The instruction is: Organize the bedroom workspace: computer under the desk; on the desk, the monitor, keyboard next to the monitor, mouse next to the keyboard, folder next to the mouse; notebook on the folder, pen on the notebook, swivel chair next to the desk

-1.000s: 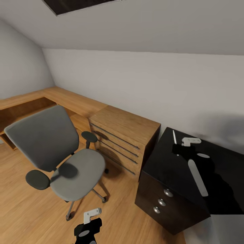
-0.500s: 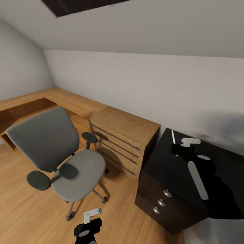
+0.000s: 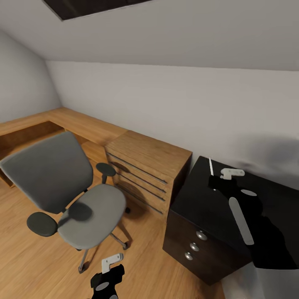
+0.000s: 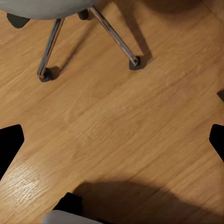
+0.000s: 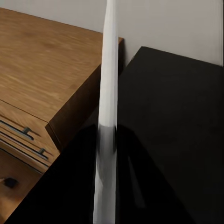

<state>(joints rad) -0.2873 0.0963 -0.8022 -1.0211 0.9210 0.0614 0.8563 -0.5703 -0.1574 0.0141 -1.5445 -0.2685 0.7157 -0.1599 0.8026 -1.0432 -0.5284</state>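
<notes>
We hold a thin white pen (image 3: 212,167) in our closed right gripper (image 3: 217,181) above the black desk (image 3: 199,203); our left gripper (image 3: 107,272) is open over the floor (image 4: 121,121), near the swivel chair (image 3: 70,195).

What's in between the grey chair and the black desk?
In the head view, a wooden chest of drawers stands between the grey swivel chair and the black desk.

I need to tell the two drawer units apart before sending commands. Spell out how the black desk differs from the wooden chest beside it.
The desk is glossy black; the wooden chest is light brown wood grain. The desk's drawers have round silver knobs; the chest's drawers have long dark bar handles. The right end effector hovers over the desk's top with a thin white stick; nothing sits on the chest. Both stand side by side against the wall, with drawers facing the swivel chair.
</notes>
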